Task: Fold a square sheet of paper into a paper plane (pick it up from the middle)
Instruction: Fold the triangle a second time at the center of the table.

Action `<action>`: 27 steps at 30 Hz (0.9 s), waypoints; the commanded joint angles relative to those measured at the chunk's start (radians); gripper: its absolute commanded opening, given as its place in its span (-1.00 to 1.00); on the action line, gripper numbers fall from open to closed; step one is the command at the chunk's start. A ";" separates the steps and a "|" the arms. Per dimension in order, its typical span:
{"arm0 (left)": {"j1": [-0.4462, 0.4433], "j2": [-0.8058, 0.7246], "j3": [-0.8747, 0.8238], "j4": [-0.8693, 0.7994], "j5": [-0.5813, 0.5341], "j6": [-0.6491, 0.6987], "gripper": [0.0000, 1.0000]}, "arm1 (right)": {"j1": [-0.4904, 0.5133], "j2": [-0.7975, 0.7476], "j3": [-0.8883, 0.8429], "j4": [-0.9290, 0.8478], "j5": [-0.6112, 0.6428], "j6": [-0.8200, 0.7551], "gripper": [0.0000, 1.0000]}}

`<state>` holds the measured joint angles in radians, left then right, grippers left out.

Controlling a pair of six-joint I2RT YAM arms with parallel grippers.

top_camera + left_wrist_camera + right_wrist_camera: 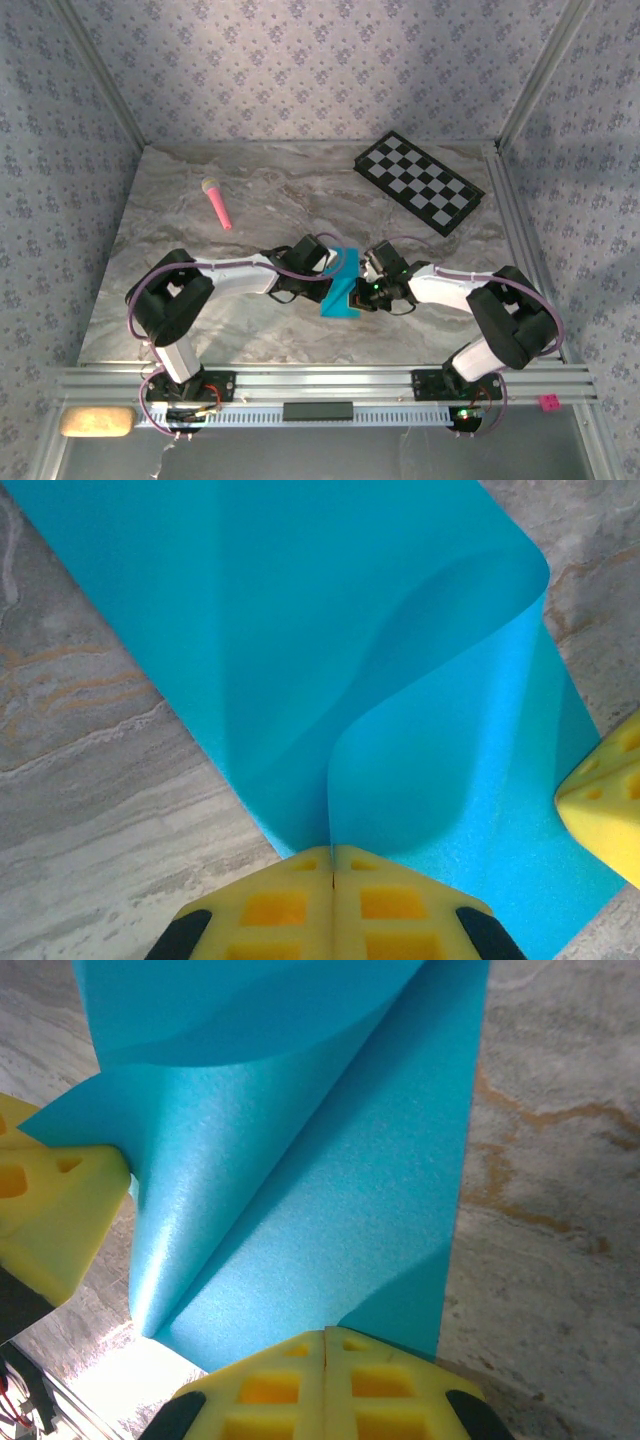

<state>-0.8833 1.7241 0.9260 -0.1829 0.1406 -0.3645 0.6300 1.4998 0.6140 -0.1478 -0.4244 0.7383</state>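
The square sheet of paper [338, 293] is bright cyan and sits between the two arms near the table's middle. It is bent, with one flap curling up [400, 630]. My left gripper [332, 852] is shut on the sheet's edge, and a ridge of paper rises from the seam between its fingers. My right gripper [326, 1338] is shut on the opposite edge of the sheet [330, 1190]. The two grippers [335, 268] [365, 290] are a hand's width apart. Each wrist view catches the other gripper's yellow fingers [605, 800] [50, 1200]. The paper plane is out of view.
A black-and-white checkerboard [420, 182] lies at the back right of the marble table [158, 249]. A pink stick with a pale head [218, 204] lies at the back left. Patterned walls close in three sides, and an aluminium rail [320, 382] runs along the near edge.
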 commanded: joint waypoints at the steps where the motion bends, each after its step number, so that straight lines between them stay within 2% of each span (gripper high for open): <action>1: 0.006 0.016 -0.006 -0.003 -0.008 -0.008 -0.96 | -0.009 0.024 -0.003 -0.062 0.047 -0.019 -0.95; 19: 0.007 0.027 -0.031 0.005 0.012 -0.019 -0.98 | -0.007 0.005 -0.001 -0.031 0.051 -0.004 -0.92; 27: 0.006 -0.022 -0.018 0.011 0.009 -0.012 -0.97 | -0.009 0.016 0.006 -0.048 0.056 -0.010 -0.95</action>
<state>-0.8825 1.7279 0.9104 -0.1715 0.1452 -0.3763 0.6300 1.4990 0.6140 -0.1463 -0.4229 0.7391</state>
